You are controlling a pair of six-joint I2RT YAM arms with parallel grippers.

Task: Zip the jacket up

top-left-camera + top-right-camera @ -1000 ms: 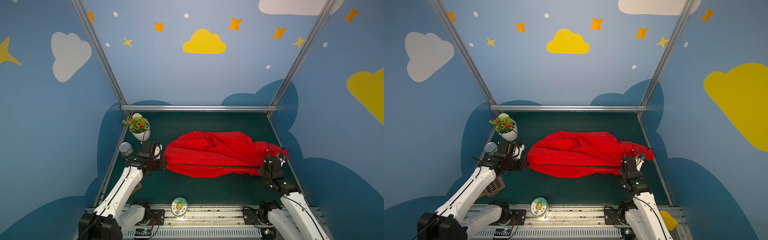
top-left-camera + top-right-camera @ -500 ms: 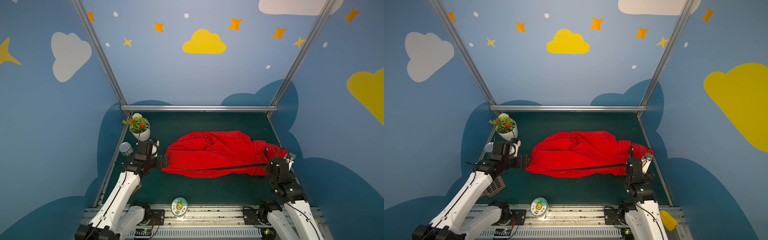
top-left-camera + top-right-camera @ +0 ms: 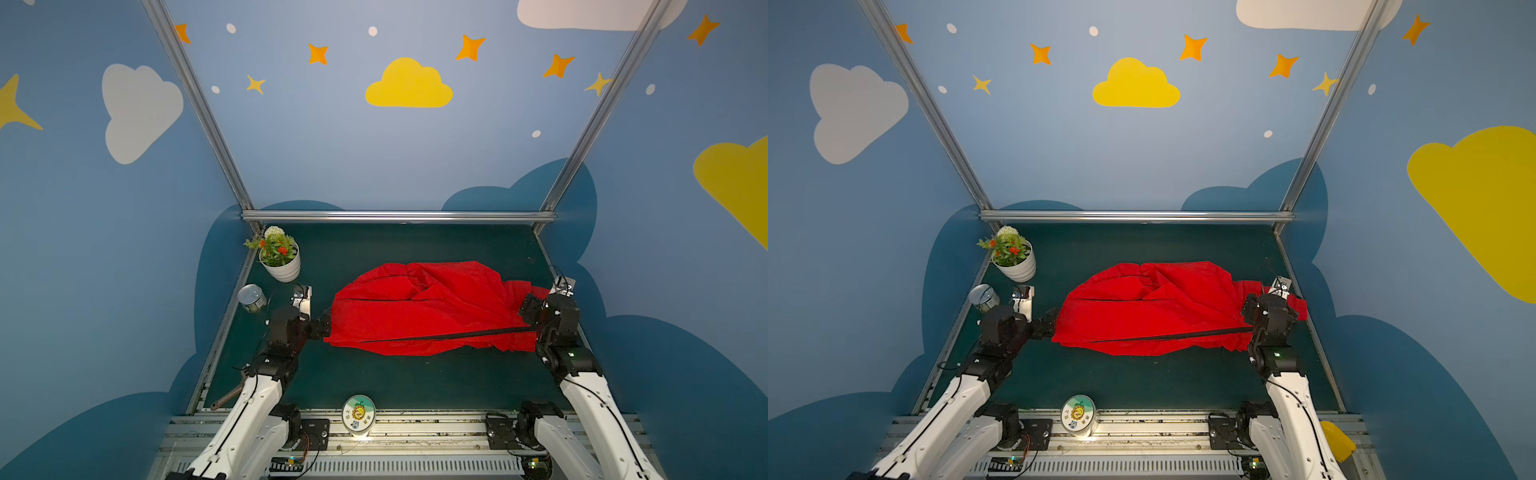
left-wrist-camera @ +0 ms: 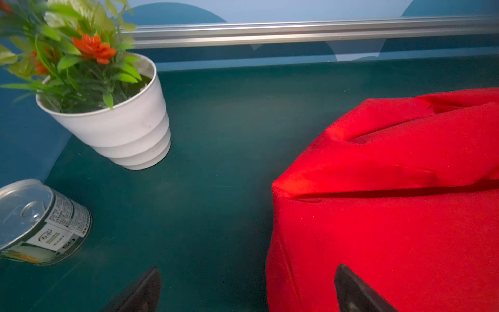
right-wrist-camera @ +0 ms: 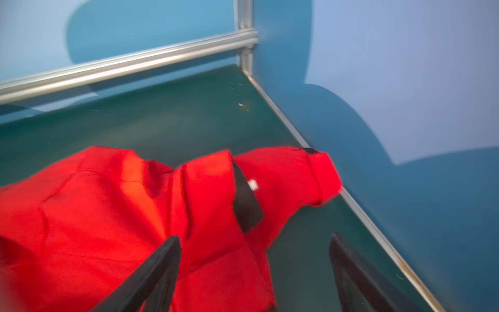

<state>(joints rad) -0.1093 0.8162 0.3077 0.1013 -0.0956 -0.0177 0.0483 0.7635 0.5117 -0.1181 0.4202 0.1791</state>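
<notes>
The red jacket [image 3: 415, 307] [image 3: 1142, 307] lies crumpled across the green mat. A black zipper line [image 3: 449, 334] runs along its near side, from near the left end to the right end. My left gripper [image 3: 326, 326] [image 4: 248, 270] is open at the jacket's left edge. One of its fingers is over the red fabric [image 4: 391, 216] and the other is over the mat. My right gripper [image 3: 528, 316] [image 5: 255, 237] is open at the right end, above the fabric [image 5: 108, 216] near a black strip [image 5: 245, 205]. Neither gripper holds anything.
A white flower pot [image 3: 280, 259] and a tin can [image 3: 252, 298] stand at the back left, close to the left arm. A round sticker-topped lid [image 3: 358, 413] sits at the front edge. Metal rails [image 3: 399, 216] and blue walls enclose the mat; the right wall is close to the right gripper.
Both grippers have gone from shut on the jacket's ends to open, letting go. The jacket has kept about the same crumpled shape, and the right arm is still at its right end.
</notes>
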